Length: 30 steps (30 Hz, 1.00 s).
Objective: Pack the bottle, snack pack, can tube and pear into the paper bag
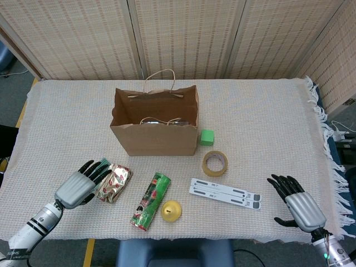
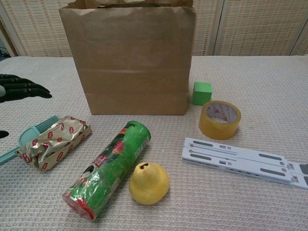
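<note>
1. Snack pack [image 1: 114, 182], red and gold and crinkled, is lying on the table [image 1: 261, 122] in front of the paper bag [image 1: 158, 139], and it is looking like the next thing to go in.
2. Left hand [image 1: 80, 186] is hovering just beside the pack's left end, fingers spread and holding nothing; whether the fingertips are touching the wrapper, I cannot tell.
3. A teal brush [image 2: 30, 135] is lying half under the pack, so in my judgement the hand should be closing on the wrapper alone, from above, across its narrow width, leaving the brush behind.
4. A soft wrapper will be crumpling, so a gentle, full wrap should be serving better than a fingertip pinch.
5. Can tube [image 1: 151, 201] and pear [image 1: 171, 211] are waiting side by side near the front edge, touching or nearly so.
6. Something clear is glinting inside the bag, possibly the bottle; it is too hidden to be sure.
7. Right hand [image 1: 299, 207] is idling at the near right corner, fingers apart, gripping nothing.
</note>
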Each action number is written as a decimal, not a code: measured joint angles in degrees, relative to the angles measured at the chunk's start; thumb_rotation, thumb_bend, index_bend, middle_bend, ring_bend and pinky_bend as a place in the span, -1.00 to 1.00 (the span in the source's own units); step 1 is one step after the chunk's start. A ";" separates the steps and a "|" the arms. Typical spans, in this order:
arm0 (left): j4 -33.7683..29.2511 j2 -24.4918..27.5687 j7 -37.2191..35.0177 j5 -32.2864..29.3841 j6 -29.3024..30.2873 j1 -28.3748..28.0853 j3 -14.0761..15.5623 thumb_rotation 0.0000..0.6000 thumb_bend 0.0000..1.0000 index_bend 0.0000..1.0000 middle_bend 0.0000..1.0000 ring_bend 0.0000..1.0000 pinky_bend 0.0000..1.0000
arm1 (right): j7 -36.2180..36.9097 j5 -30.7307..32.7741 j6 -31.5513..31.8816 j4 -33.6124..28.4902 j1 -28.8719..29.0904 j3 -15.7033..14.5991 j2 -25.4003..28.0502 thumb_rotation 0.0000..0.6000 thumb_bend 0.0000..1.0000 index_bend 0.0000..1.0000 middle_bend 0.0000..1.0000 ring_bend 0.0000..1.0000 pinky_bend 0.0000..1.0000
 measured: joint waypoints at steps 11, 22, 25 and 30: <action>3.43 -6.69 7.39 -8.61 -9.91 -2.67 -4.04 1.00 -0.30 -1.00 -1.00 -1.00 -0.93 | 0.18 0.53 -1.13 -0.55 0.41 -0.14 0.51 1.00 -0.95 -1.00 -1.00 -1.00 -1.00; 5.73 -10.31 12.48 -13.19 -16.24 -5.90 -5.88 1.00 -0.30 -1.00 -1.00 -1.00 -0.93 | -0.31 1.59 -2.17 -1.20 0.73 0.01 0.80 1.00 -0.95 -1.00 -1.00 -1.00 -1.00; 5.44 -10.97 13.51 -13.19 -17.01 -6.46 -5.77 1.00 -0.30 -1.00 -1.00 -1.00 -0.93 | -0.56 1.72 -2.15 -1.25 0.68 0.04 0.81 1.00 -0.95 -1.00 -1.00 -1.00 -1.00; 4.84 -11.74 12.59 -12.10 -15.65 -6.44 -6.16 1.00 -0.30 -1.00 -1.00 -1.00 -0.92 | -0.96 1.85 -2.20 -1.38 0.62 0.00 0.86 1.00 -0.95 -1.00 -1.00 -1.00 -1.00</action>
